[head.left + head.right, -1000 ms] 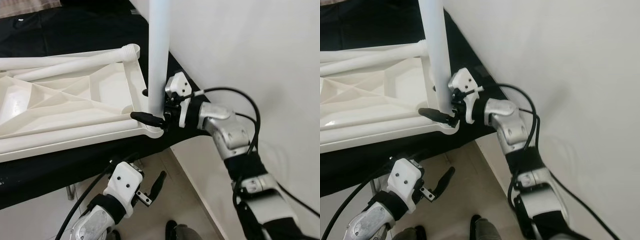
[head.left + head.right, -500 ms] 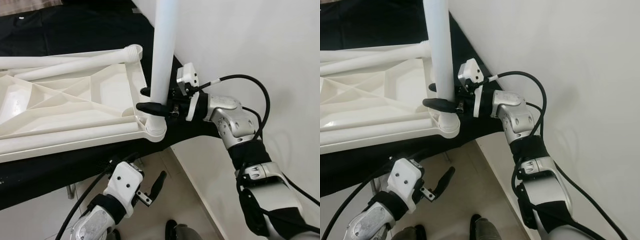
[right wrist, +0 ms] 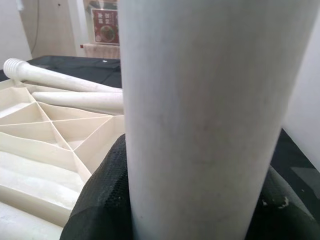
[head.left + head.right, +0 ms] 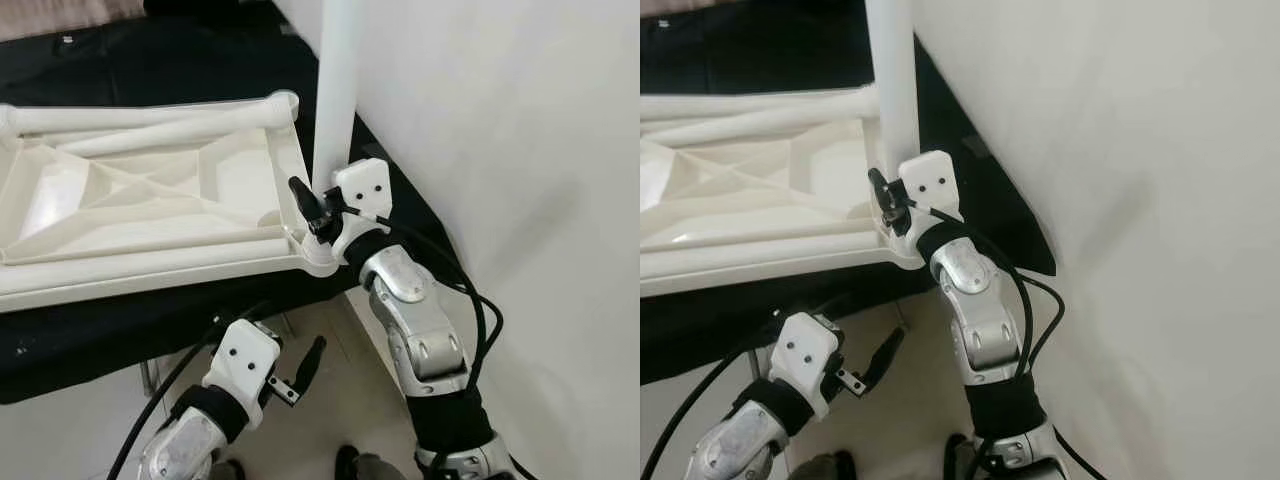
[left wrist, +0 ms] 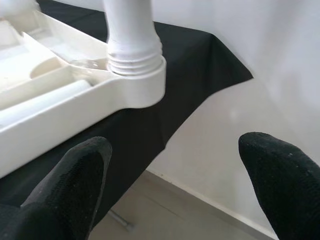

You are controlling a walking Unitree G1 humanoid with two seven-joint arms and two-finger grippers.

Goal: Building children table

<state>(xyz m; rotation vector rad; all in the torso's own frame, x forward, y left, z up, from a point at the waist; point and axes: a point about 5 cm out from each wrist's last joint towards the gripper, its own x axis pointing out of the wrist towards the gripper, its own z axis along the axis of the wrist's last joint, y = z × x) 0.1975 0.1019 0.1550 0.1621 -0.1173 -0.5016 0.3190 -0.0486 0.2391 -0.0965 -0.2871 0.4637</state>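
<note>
Moved: right gripper (image 4: 318, 212) had swung round the upright white plastic table leg (image 4: 336, 90), wrist rotated, fingers clamped on it, so probably screwing it in.
Leg spot: corner socket, 4 o'clock of upturned white plastic tabletop (image 4: 150, 205).
Left gripper (image 4: 300, 368): idle below, fingers apart.

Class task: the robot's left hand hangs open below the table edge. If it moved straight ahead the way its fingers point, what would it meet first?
Probably the black cloth hanging under the tabletop's corner socket; depth is unclear, and the left hand might instead pass on to the white wall.
</note>
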